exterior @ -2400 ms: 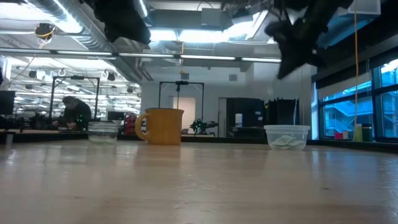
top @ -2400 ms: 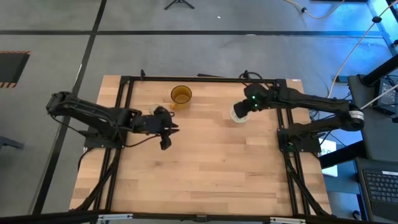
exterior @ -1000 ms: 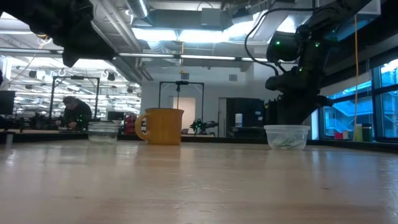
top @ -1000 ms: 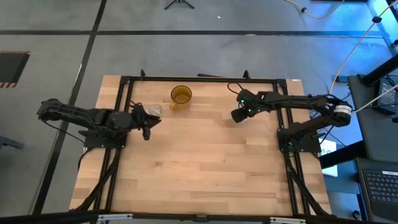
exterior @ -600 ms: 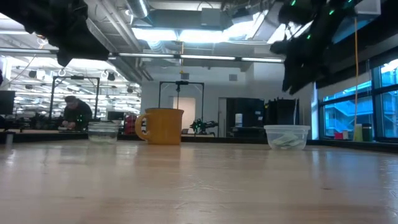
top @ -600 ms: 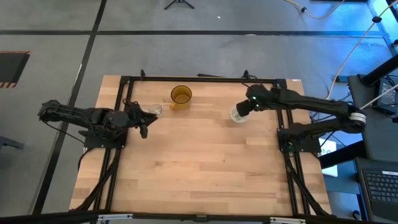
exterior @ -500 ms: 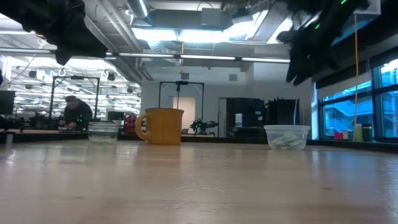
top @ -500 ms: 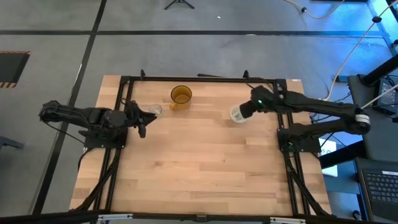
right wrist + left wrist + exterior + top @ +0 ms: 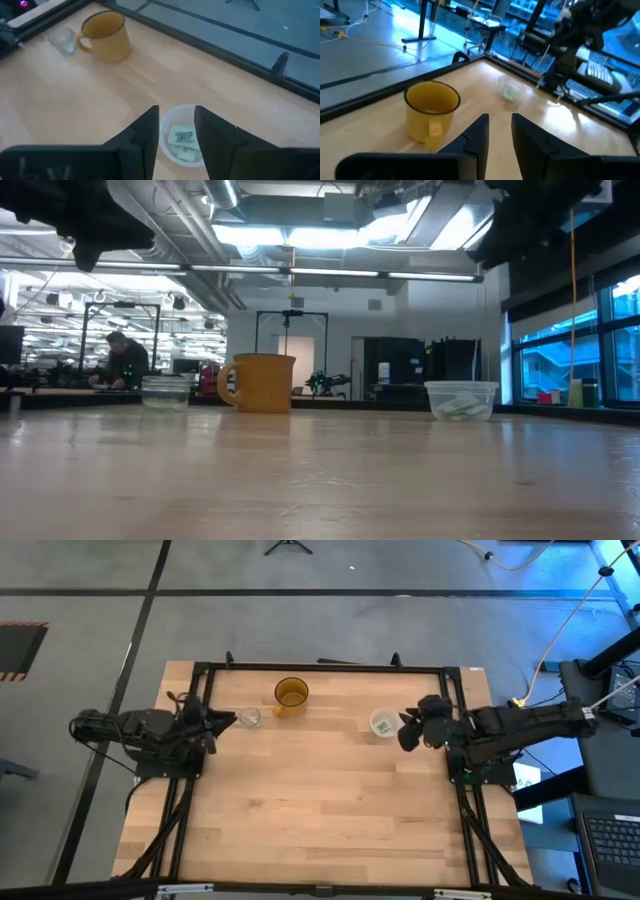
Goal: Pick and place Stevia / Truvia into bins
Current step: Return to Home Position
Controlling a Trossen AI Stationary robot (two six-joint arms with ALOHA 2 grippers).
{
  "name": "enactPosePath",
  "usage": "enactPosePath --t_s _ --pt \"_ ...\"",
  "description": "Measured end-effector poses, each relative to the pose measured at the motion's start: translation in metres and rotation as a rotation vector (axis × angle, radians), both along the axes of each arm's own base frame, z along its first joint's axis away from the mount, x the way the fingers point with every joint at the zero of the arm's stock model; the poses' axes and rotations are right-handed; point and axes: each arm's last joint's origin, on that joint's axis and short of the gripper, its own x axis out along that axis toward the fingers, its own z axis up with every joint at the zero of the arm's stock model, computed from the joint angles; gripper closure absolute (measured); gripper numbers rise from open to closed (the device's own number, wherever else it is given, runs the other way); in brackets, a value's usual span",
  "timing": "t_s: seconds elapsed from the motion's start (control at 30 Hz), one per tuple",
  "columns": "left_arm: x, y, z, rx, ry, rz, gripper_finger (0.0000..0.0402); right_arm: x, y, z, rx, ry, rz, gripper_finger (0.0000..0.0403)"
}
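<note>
Both arms have pulled back to the sides of the tabletop [image 9: 320, 810]: the left arm [image 9: 140, 728] folds at the left edge and the right arm [image 9: 510, 725] at the right edge, where half a second ago it reached over the plastic cup [image 9: 383, 723]. That cup stands near the right edge toward the far side, and the sweetener packets [image 9: 182, 139] lie heaped flat on its bottom, their long axis unclear. No loose packet shows on the wood. The right jaws, slightly parted and empty, sit just beside the cup, which lies straight ahead of them. The left jaws, also parted and empty, sit just beside the small glass [image 9: 249, 717], facing the yellow mug [image 9: 291, 693] by the far edge. The right arm is much nearer the filled cup, so its settling should keep clear of the rim.
</note>
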Motion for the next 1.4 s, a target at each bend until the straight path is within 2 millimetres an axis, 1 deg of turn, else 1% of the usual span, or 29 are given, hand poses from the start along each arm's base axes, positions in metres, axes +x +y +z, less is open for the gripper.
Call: enactPosePath --t_s 0.1,0.2,0.37,0.43,0.53,0.63,0.7,0.77,0.83,0.93,1.0,1.1,1.27,1.4 --pt "-0.008 0.001 0.000 0.003 -0.019 0.000 0.0323 -0.003 0.006 -0.001 0.000 0.012 0.027 0.0275" --pt "-0.014 0.003 -0.001 0.003 -0.032 0.004 0.0323 -0.004 0.008 0.000 -0.009 0.018 0.050 0.0275" --pt "-0.019 0.004 -0.001 0.015 -0.043 0.002 0.0323 -0.004 0.008 0.004 -0.031 0.005 0.106 0.0275" --pt "-0.018 0.003 -0.004 0.016 -0.040 0.003 0.0323 0.000 0.010 0.008 -0.029 -0.037 0.141 0.0275" --pt "-0.008 0.001 -0.020 0.010 -0.047 -0.017 0.0323 0.015 0.014 0.015 -0.043 -0.137 0.253 0.0275" --pt "0.000 -0.001 -0.036 0.002 -0.053 -0.036 0.0323 0.030 0.021 0.016 -0.072 -0.232 0.438 0.0275" --pt "0.003 -0.001 -0.045 -0.012 -0.054 -0.031 0.0323 0.036 0.023 0.015 -0.076 -0.314 0.539 0.0275" --pt "0.005 -0.002 -0.051 -0.021 -0.043 -0.035 0.0323 0.038 0.023 0.011 -0.065 -0.369 0.588 0.0275" --pt "0.005 -0.002 -0.052 -0.027 -0.041 -0.046 0.0323 0.039 0.021 0.004 -0.061 -0.391 0.593 0.0275" --pt "0.005 -0.002 -0.052 -0.016 -0.036 -0.046 0.0323 0.036 0.016 -0.010 -0.055 -0.386 0.575 0.0275" --pt "0.005 -0.002 -0.052 -0.009 -0.034 -0.033 0.0324 0.029 0.012 -0.018 -0.038 -0.396 0.550 0.0275" --pt "0.005 -0.002 -0.053 -0.010 -0.024 -0.028 0.0329 0.015 0.008 -0.026 -0.024 -0.441 0.523 0.0275" --pt "0.004 -0.001 -0.050 -0.008 -0.033 -0.027 0.0341 -0.014 0.001 -0.028 -0.044 -0.548 0.501 0.0275" --pt "0.004 -0.001 -0.050 -0.009 -0.038 -0.010 0.0347 -0.032 -0.001 -0.032 -0.079 -0.603 0.506 0.0275"
